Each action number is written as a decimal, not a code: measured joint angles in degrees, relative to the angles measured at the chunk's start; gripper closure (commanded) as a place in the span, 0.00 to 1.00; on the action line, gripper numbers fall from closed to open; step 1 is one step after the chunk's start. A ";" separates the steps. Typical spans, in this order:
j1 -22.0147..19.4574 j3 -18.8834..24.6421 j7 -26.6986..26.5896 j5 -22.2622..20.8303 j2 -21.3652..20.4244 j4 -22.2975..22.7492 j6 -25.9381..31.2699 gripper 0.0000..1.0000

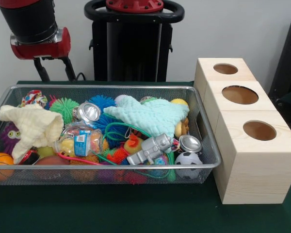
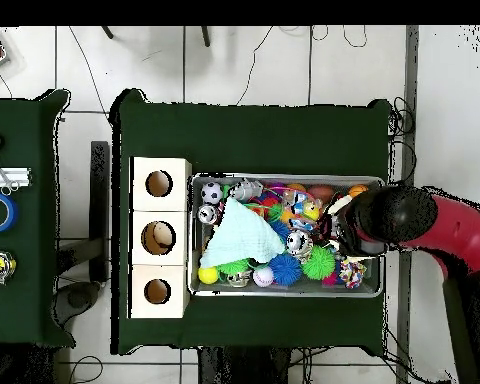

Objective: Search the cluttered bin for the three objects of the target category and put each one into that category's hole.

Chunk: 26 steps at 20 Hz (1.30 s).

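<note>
A wire mesh bin point(image 1: 209, 145) holds a heap of mixed objects. On the heap lie a mint cloth point(image 1: 148, 116), a cream cloth point(image 1: 31, 127), a shiny can point(image 1: 88, 112) and a second can point(image 1: 189, 143). There are also a silver toy figure point(image 1: 150, 148), a clear bottle point(image 1: 80, 141), several spiky balls, a basketball point(image 1: 0, 161) and a small soccer ball point(image 1: 188, 159). My gripper point(image 1: 56, 76) hangs above the bin's left part, its two black fingers point(image 1: 68, 68) spread apart and empty. In the overhead view the arm point(image 2: 389, 215) covers the bin's right end.
A pale wooden box point(image 1: 252, 160) with three round holes on top stands against the bin's right side. In the overhead view this box point(image 2: 134, 237) lies left of the bin point(image 2: 289, 293). Tape rolls and tools sit on a separate table point(image 2: 24, 300) at far left.
</note>
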 measured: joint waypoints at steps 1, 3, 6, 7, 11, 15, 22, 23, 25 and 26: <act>-0.78 0.31 0.00 -0.05 -0.44 1.00 -0.15 0.00; -2.34 1.14 0.00 -0.12 -1.68 3.19 -0.34 0.00; -3.73 2.19 0.00 -0.15 -2.98 5.31 -0.34 0.00; -4.06 2.49 0.00 -0.16 -3.31 5.87 -0.36 0.00; -4.55 2.98 0.00 -0.30 -4.30 8.06 -1.05 0.00; -4.06 2.99 0.00 -0.81 -4.10 9.46 -3.28 0.00; -1.90 2.99 0.00 -2.77 -1.53 9.44 -6.23 0.00; -1.57 3.00 0.00 -2.94 -1.14 9.42 -6.26 0.00; -1.16 3.01 0.00 -3.10 -0.61 9.43 -6.26 0.00; -0.98 3.01 0.00 -3.14 -0.32 9.43 -6.26 0.00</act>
